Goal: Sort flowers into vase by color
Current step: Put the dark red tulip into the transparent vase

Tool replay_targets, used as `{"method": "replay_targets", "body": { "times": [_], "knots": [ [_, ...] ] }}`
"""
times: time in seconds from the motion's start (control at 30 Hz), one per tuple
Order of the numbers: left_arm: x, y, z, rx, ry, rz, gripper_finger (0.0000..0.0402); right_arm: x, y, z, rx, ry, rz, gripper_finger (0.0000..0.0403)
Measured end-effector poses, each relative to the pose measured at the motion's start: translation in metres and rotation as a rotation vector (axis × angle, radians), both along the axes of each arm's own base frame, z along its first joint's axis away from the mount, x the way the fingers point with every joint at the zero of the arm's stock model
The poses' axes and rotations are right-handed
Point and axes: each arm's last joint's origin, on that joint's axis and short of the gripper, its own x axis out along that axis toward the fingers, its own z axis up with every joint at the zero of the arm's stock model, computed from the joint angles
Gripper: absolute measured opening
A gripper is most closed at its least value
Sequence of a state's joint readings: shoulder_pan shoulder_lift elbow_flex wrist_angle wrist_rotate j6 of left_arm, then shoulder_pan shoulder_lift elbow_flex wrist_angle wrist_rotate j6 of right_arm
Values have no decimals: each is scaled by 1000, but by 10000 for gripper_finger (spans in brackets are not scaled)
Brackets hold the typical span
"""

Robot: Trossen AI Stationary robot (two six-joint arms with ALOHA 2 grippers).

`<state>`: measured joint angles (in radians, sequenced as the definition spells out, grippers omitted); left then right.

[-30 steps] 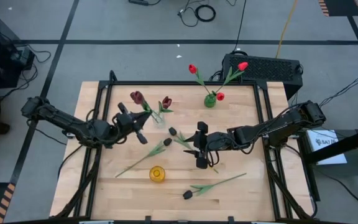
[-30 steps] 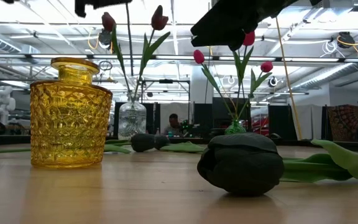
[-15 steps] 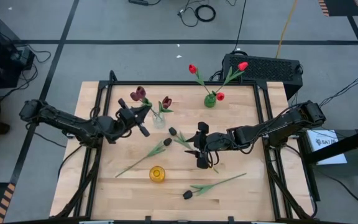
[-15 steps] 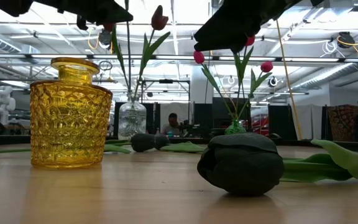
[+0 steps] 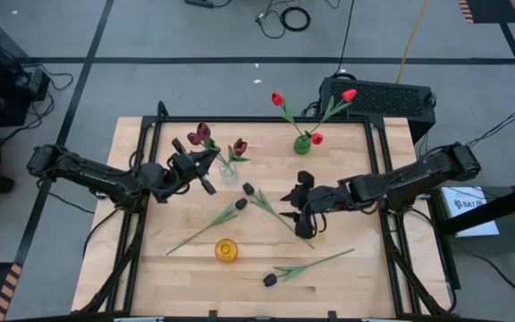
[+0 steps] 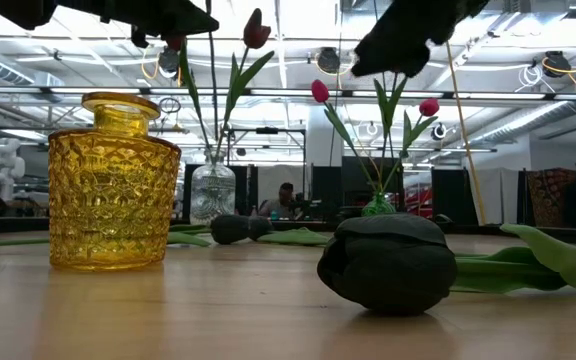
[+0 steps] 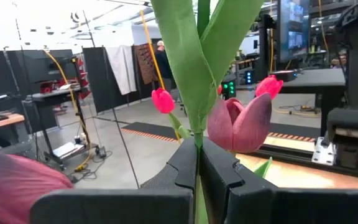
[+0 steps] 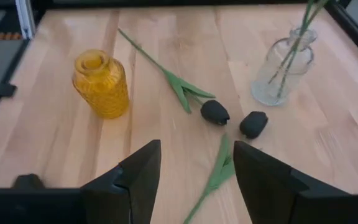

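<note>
From my end, the left gripper (image 5: pixel 206 159) sits over the back-left of the pale wooden surface (image 5: pixel 150 259), jaws pinched tight on the thin green stem of a maroon tulip (image 5: pixel 201 135), right beside the clear glass vase (image 5: pixel 228 170). That vase is patterned and round-bellied, with two other maroon tulips (image 5: pixel 239 148) standing in it. Front and centre is the yellow vase (image 5: pixel 226 249), faceted glass, squat, nothing in it. Three near-black tulips (image 5: pixel 242 206) lie flat on the wood, heads matte and egg-shaped, stems long and floppy. Further back the small green vase (image 5: pixel 302 144) holds the red tulips (image 5: pixel 277 98). The right gripper (image 5: pixel 299 204) hovers above the middle, jaws half open, gripping nothing.
</note>
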<state>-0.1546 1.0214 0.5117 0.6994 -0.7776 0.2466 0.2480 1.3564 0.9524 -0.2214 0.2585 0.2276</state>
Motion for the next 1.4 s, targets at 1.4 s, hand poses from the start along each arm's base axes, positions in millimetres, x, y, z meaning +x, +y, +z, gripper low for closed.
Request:
{"method": "replay_targets", "body": {
  "times": [1.4],
  "knots": [
    [7, 4, -10, 9, 64, 4, 11, -26, 16, 15, 10, 16, 70, 194]
  ]
}}
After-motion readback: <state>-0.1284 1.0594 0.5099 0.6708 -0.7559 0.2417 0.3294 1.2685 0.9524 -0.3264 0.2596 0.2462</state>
